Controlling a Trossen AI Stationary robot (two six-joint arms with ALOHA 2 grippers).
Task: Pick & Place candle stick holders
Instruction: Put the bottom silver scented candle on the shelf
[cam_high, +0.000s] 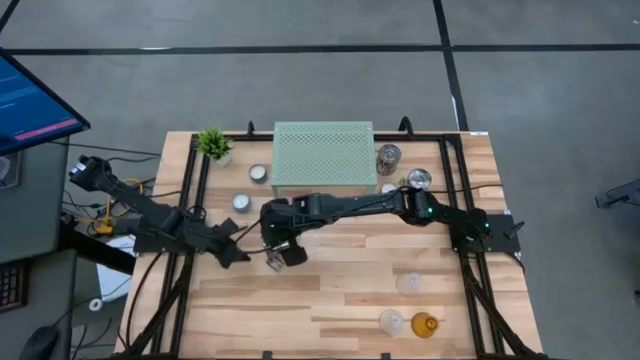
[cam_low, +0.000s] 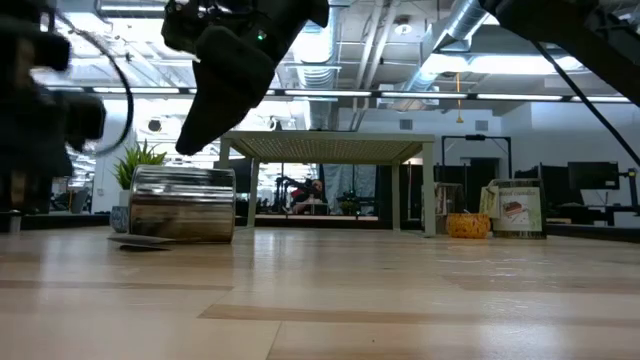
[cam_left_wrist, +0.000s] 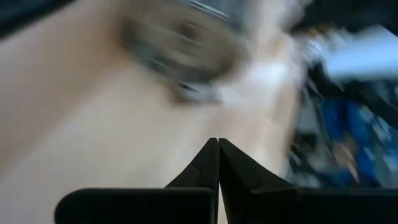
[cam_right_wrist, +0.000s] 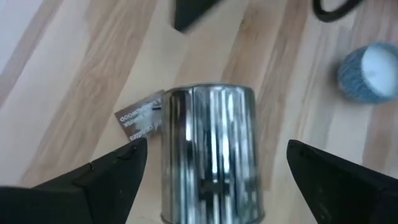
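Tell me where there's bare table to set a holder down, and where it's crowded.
Free: the front-left boards, below the left gripper, and the middle front, left of the clear cups and amber cup. Crowded: the back edge around the mesh stand, and the centre, where the open right gripper straddles a silvery jar.

Small tag (cam_right_wrist: 140, 118) on the worktop (cam_right_wrist: 74, 74), touching the silvery jar (cam_right_wrist: 211, 155) that lies on its side between the right end effector (cam_right_wrist: 211, 168) fingers: printed lettering, upside down and too small to read. Low view: container (cam_low: 515, 208) with printed label on the table, right of the mesh stand, not legible. No other readable text.
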